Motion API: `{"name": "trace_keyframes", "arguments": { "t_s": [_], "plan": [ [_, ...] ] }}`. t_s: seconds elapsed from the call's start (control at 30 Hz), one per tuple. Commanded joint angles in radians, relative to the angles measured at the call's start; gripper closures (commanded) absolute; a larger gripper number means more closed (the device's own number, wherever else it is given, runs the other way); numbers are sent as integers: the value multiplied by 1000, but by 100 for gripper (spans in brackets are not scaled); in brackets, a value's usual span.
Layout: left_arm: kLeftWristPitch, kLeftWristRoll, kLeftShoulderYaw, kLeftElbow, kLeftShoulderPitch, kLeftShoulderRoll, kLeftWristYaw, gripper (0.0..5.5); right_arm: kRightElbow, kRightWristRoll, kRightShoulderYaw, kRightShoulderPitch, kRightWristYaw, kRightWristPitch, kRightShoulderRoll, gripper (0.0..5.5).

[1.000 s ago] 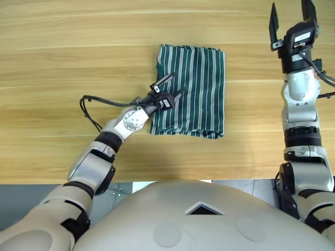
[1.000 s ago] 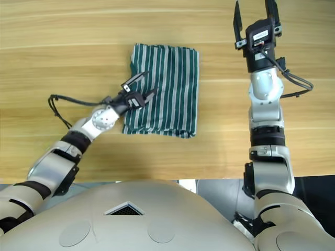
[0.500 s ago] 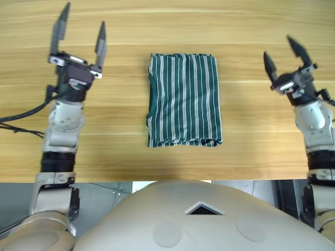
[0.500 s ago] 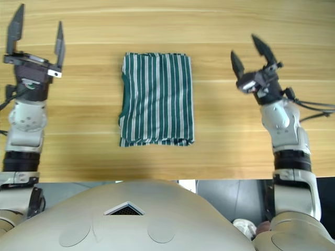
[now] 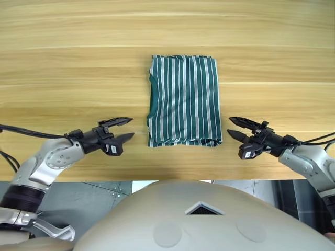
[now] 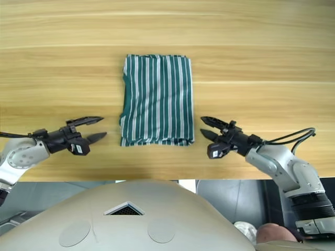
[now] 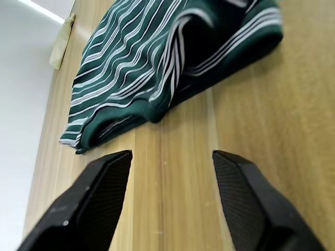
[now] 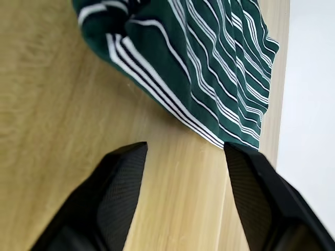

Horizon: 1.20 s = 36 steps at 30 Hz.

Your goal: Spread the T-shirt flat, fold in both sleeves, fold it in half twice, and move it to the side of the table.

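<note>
Low in the frame, the left gripper (image 5: 130,127) at lower left and the right gripper (image 5: 231,125) at lower right flank the near corners of the T-shirt (image 5: 183,99). Each has its two fingers spread apart and grasps nothing, with the tips pointing inward just short of the cloth. Between them, the green-and-white striped garment lies as a compact rectangle at the centre of the frame. In the wrist views its near hem shows as several thick, slightly rumpled layers. Beyond it, the wooden table (image 5: 78,57) runs on to the top edge. The spreading, the sleeve folds and the halving all appear to be done, though the exact number of folds cannot be confirmed from above. One step seems to be left: the bundle sits mid-table and has not yet been moved to the side.
</note>
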Motion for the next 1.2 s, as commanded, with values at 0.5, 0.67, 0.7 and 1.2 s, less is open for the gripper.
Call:
{"name": "trace_keyframes", "arguments": {
  "t_s": [0.5, 0.67, 0.7, 1.2],
  "plan": [
    [-42, 80, -237, 148, -133, -80, -111, 262, 12, 14, 165, -5, 147, 16, -17, 277],
    [-52, 97, -253, 165, -146, -92, -112, 275, 2, 37, 174, -31, 166, 27, -23, 277],
    [-55, 96, -257, 167, -149, -93, -113, 292, 0, 43, 174, -32, 169, 29, -26, 277],
    [-56, 125, -259, 221, -150, -96, -60, 505, -9, 86, 154, -74, 198, 47, -5, 536]
  ]
}}
